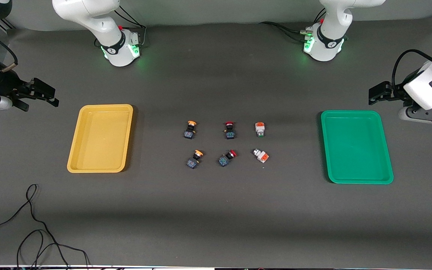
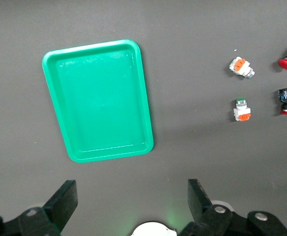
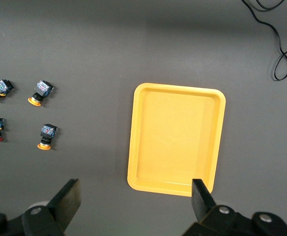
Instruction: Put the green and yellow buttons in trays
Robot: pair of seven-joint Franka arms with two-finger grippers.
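Yellow-capped buttons (image 1: 192, 158) and white-bodied buttons (image 1: 261, 155) are laid mid-table, well apart from both grippers. Each tray is seen under a raised, spread gripper: yellow tray (image 3: 148, 147) under the right gripper (image 3: 133, 204), green tray (image 2: 60, 73) seemingly under the left gripper (image 2: 131, 204).

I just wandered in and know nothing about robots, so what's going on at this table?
Nothing is being handled yet. Six small buttons lie between an empty yellow tray and an empty green tray: two yellow buttons, two red ones and two white-bodied green buttons. The right tool and left tool wait open, each at its own end of the table.
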